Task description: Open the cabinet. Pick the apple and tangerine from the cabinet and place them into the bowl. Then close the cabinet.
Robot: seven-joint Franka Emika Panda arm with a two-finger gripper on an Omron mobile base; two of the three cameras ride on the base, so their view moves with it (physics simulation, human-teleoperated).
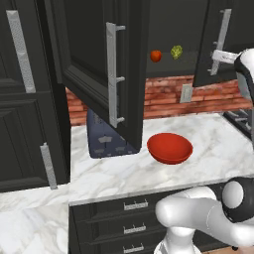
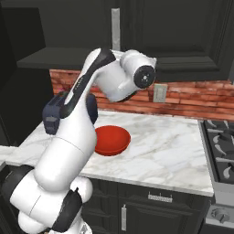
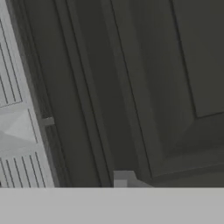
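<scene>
Tangerine [image 1: 156, 56] in cabinet [image 1: 124, 74], above bowl [image 1: 169, 148].

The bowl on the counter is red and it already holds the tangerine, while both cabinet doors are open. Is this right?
Not quite. The bowl is red and sits on the counter, but it holds nothing. The tangerine is in the cabinet, beside a yellow-green item. Both doors do stand open. The left base view shows this.

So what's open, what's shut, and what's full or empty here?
cabinet: both doors swung open
tangerine: on the shelf inside the cabinet
bumpy yellow-green fruit: on the same shelf, right of the tangerine
bowl: upright on the counter, empty
drawers: shut
</scene>
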